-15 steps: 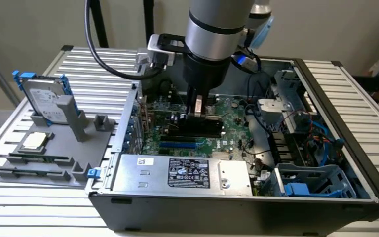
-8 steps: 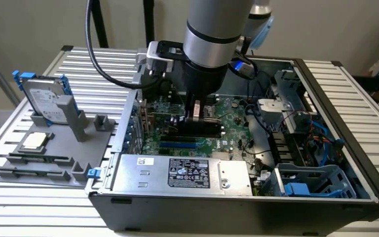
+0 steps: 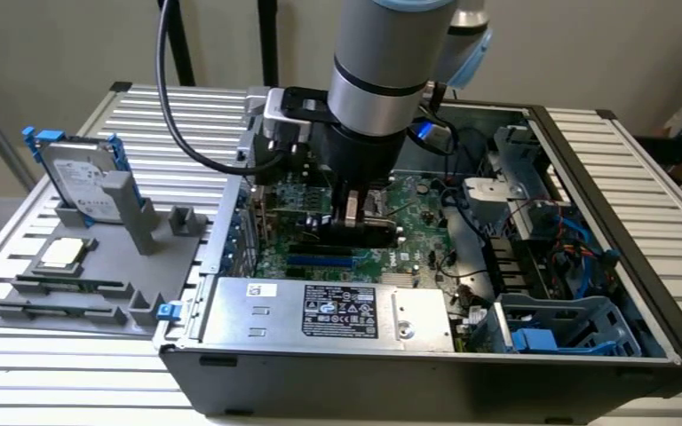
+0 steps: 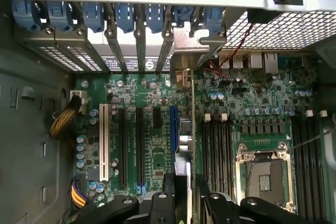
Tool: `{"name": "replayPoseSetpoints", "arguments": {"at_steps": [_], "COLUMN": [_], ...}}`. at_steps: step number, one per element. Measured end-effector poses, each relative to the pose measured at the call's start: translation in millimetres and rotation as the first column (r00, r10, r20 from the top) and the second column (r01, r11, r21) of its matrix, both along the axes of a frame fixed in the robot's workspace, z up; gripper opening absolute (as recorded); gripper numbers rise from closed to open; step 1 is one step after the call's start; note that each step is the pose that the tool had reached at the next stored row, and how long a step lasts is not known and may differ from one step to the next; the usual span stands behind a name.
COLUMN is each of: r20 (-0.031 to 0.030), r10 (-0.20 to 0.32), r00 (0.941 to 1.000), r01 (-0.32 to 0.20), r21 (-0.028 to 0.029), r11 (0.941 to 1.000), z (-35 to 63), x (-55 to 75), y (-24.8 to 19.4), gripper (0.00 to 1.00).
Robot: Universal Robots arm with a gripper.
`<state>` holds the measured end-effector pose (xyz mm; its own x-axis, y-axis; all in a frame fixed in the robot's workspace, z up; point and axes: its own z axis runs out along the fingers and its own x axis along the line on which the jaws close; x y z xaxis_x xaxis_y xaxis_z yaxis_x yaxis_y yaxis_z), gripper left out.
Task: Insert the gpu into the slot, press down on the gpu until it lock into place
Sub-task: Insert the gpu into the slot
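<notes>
My gripper (image 3: 357, 213) reaches down into the open computer case (image 3: 625, 293), shut on the gpu (image 3: 361, 235), a flat black card held upright over the motherboard. In the wrist view the gripper (image 4: 184, 199) holds the gpu (image 4: 185, 142) edge-on, its metal bracket end toward the rear expansion openings. The bright-blue slot (image 4: 172, 127) runs parallel to the card and just beside its edge. In the exterior view the slot (image 3: 321, 262) shows in front of and below the card. Whether the card's lower edge touches the slot cannot be made out.
A silver labelled power-supply box (image 3: 329, 311) fills the near side of the case. Black memory strips (image 4: 215, 150) and the CPU socket (image 4: 265, 174) lie beside the card. Blue bracket latches (image 4: 126, 17) line the rear wall. A grey fixture with a hard drive (image 3: 81, 177) stands outside.
</notes>
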<state>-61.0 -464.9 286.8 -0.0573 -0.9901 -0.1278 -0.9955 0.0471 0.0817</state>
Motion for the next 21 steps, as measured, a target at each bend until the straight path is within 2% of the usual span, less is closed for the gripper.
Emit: {"name": "replayPoseSetpoints", "arguments": {"at_steps": [5,8,13,17,21], "r20": [-0.0041,-0.015,-0.0232,-0.0316,-0.0317], "r10": [0.0,0.002,0.008,0.012,0.012], "r00": [1.0,0.9999,0.9997,0.9994,0.9994], "r01": [0.0,-0.002,-0.008,-0.013,-0.013], "r21": [-0.0004,-0.0038,-0.013,-0.015,-0.0151], "r11": [1.0,1.0,0.9999,0.9998,0.9998], "z": [-2.2,-3.1,-5.0,-5.2,-5.4], "x": [0.1,0.1,0.1,0.2,0.2], "y": [0.0,-0.1,-0.1,-0.1,-0.1], "gripper": [0.26,0.26,0.26,0.26,0.26]}}
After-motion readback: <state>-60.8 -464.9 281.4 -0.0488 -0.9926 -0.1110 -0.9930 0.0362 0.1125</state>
